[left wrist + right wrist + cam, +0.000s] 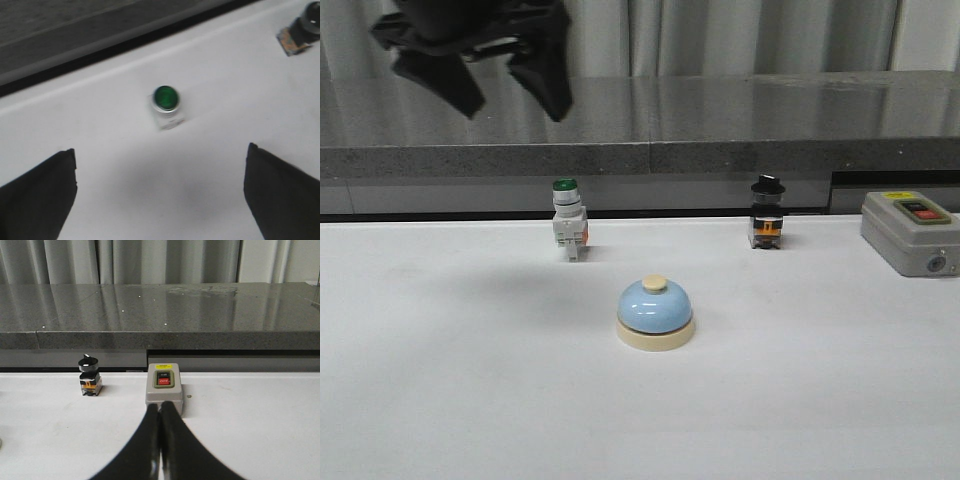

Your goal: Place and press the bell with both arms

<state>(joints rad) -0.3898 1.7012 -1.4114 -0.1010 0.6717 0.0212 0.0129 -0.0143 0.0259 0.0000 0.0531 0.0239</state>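
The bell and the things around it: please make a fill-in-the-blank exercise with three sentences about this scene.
1. The bell has a light-blue dome and a ____ button on top.
2. The white switch behind the bell has a ____ cap.
3. In the right wrist view, the right gripper points at the grey box and its fingers are ____.
4. The left gripper hangs above the table with its fingers ____.

Missing words: cream; green; shut; open

White table (440, 400) with bell (656, 312), green-capped switch (568, 220), black-knobbed switch (767, 213), grey box (910, 233).
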